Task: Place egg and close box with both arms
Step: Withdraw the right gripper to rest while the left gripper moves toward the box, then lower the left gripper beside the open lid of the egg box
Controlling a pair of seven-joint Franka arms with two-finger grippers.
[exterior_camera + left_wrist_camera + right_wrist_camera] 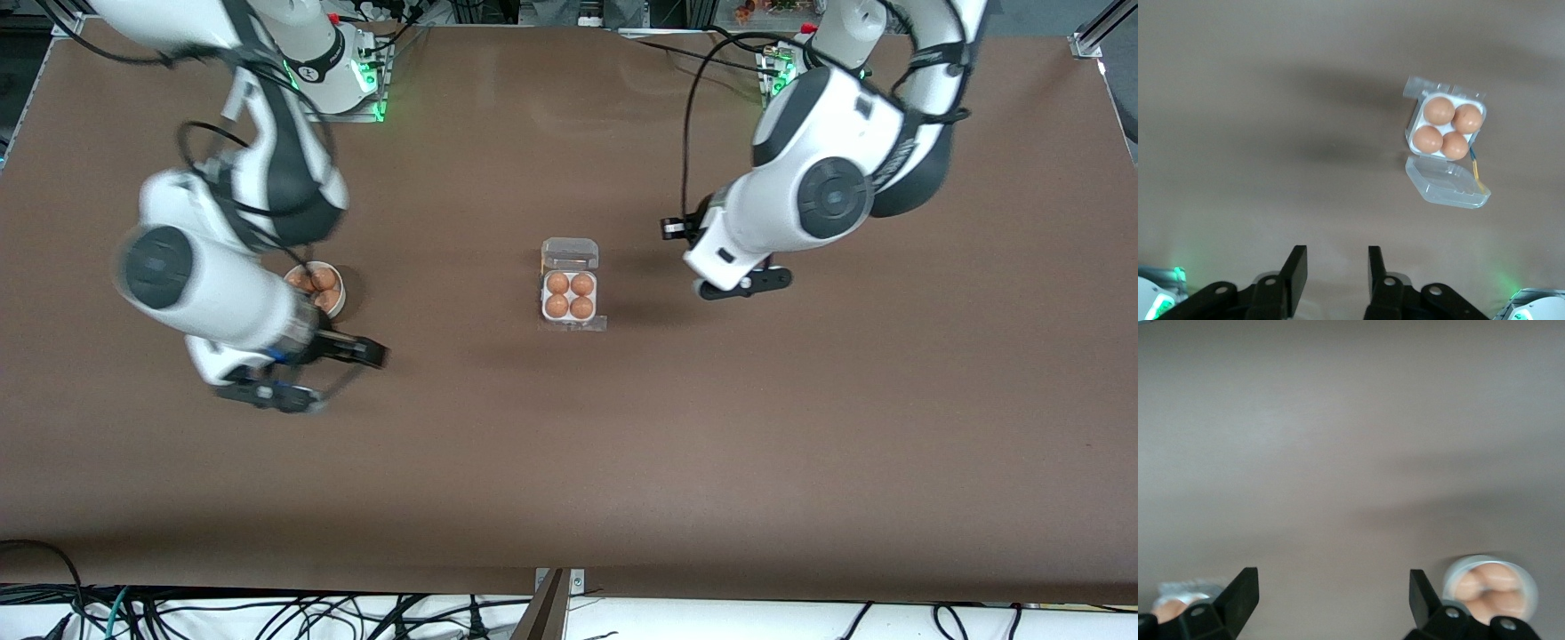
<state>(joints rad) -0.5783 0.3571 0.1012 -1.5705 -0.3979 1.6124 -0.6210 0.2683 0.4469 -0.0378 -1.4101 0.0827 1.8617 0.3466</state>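
The box (569, 296) is a small white four-cell tray in the middle of the table. Its clear lid (570, 254) is swung open and lies flat. A brown egg (557, 284) fills each cell. The box (1446, 128) and its lid (1448, 181) also show in the left wrist view. My left gripper (743, 284) hangs open and empty over bare table, beside the box toward the left arm's end; its fingers (1296, 272) stand apart. My right gripper (316, 374) is wide open and empty over the table next to the bowl; its fingers (1243, 592) hold nothing.
A round white bowl (340, 286) with brown eggs stands toward the right arm's end, partly under the right arm. It shows in the right wrist view (1531, 587). The brown table (569, 462) stretches toward the front camera. Cables lie along its front edge.
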